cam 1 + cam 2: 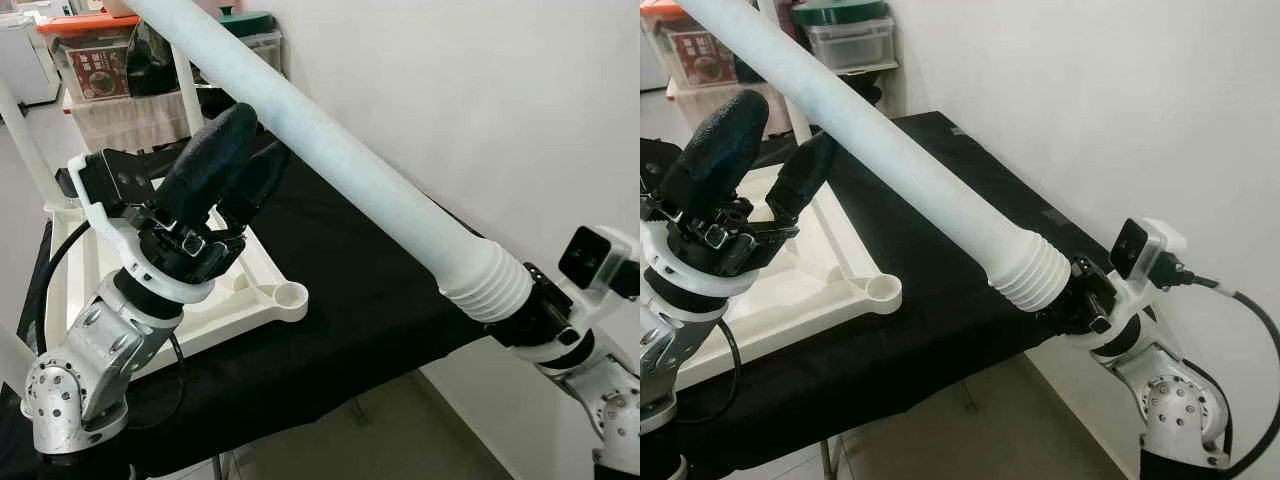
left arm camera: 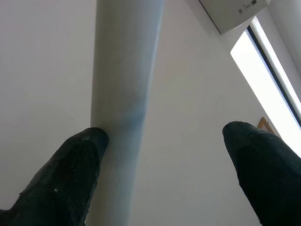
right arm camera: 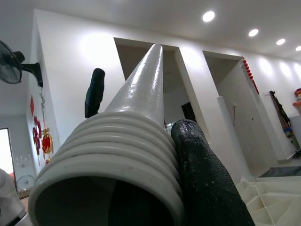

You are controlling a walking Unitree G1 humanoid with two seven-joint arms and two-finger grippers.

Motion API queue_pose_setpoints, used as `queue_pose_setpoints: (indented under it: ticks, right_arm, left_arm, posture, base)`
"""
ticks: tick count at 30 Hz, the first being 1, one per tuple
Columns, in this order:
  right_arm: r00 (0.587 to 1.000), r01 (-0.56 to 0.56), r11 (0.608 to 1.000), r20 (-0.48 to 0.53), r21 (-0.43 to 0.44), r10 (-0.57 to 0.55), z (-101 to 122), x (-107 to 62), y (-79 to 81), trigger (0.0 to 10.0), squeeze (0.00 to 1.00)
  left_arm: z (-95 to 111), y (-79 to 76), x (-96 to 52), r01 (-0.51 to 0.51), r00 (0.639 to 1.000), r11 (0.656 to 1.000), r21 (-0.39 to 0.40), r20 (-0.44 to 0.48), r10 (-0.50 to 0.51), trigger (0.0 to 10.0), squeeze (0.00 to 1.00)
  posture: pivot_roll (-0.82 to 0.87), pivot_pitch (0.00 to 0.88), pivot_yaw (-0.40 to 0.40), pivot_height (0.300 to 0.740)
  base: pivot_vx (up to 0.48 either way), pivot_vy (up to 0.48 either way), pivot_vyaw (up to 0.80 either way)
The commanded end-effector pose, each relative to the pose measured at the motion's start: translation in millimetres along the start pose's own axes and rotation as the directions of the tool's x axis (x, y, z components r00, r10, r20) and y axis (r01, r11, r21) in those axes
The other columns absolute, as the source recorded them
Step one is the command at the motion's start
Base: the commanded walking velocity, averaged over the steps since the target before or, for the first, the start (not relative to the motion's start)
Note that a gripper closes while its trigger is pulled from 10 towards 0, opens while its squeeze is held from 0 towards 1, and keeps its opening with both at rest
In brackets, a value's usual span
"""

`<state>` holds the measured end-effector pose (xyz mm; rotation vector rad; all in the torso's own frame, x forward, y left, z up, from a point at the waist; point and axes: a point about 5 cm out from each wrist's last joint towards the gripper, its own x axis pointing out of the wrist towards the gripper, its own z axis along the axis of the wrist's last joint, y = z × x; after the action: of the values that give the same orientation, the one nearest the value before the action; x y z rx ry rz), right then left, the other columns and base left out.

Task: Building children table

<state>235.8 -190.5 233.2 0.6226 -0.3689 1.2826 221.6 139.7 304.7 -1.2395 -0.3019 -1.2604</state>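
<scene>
A long white table leg (image 1: 340,150) with a ribbed screw end (image 1: 1032,272) slants up across the scene toward the back left. My right gripper (image 1: 1068,296) is shut on that ribbed end; one black finger (image 3: 207,179) lies along it. My left gripper (image 1: 258,137) is raised beside the leg's middle and stands open. In the left wrist view the leg (image 2: 124,70) runs past one fingertip (image 2: 87,141), close against it, while the other fingertip stands well apart. The white table top (image 1: 255,255) lies upside down on the black-covered table (image 1: 380,290), with a corner socket (image 1: 291,294) facing up.
A white wall runs close along the right of the table. Storage boxes (image 1: 95,60) and a lidded bin (image 1: 850,40) sit on a white rack at the back. The table's near edge drops to bare floor (image 1: 970,430).
</scene>
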Motion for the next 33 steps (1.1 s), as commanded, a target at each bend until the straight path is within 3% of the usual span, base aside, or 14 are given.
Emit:
queue_pose_setpoints:
  ticks: [1,9,17,18,19,33]
  right_arm:
    - [0.999,-0.053,0.998,-0.005,0.017,0.054,-2.2,5.3,2.8,10.0,0.0]
    - [0.994,-0.098,0.994,-0.047,0.045,0.1,-8.0,5.9,8.2,10.0,0.0]
    - [0.98,-0.085,0.995,-0.177,0.051,0.093,-24.7,3.4,8.1,10.0,0.0]
    - [0.98,-0.084,0.995,-0.179,0.053,0.093,-25.9,3.5,8.2,10.0,0.0]
    - [0.98,-0.082,0.995,-0.177,0.054,0.09,-26.5,3.5,8.0,10.0,0.0]
    - [0.977,-0.062,0.998,-0.202,0.034,0.068,-29.2,1.2,3.9,10.0,0.0]
  left_arm:
    - [-1.5,-1.3,-0.4,-0.007,1.0,1.0,-0.002,-0.011,0.007,10.0,0.0]
    - [-0.2,0.7,0.2,-0.024,1.0,1.0,0.007,0.002,0.024,10.0,0.0]
    - [2.3,1.0,-0.6,-0.022,1.0,1.0,0.014,0.005,0.022,10.0,0.0]
    - [2.8,-0.3,-0.9,-0.012,1.0,1.0,0.015,0.01,0.011,8.9,0.0]
    - [4.5,-2.5,-1.9,0.003,1.0,1.0,0.01,0.026,-0.003,0.0,0.0]
    - [4.5,-9.3,-7.1,0.05,0.998,0.999,0.005,0.032,-0.05,0.0,0.0]
  posture:
    - [-0.04,0.0,0.011,0.74]
    - [-0.04,0.0,0.012,0.74]
    - [-0.04,0.0,0.012,0.74]
    - [-0.04,0.0,0.012,0.74]
    - [-0.04,0.0,0.013,0.74]
    - [-0.04,0.0,0.008,0.74]
  base:
    - [0.0,0.0,0.0]
    - [0.0,0.0,0.0]
    - [0.0,0.0,0.0]
    - [0.0,0.0,0.0]
    - [0.0,0.0,0.0]
    - [0.0,0.0,0.0]
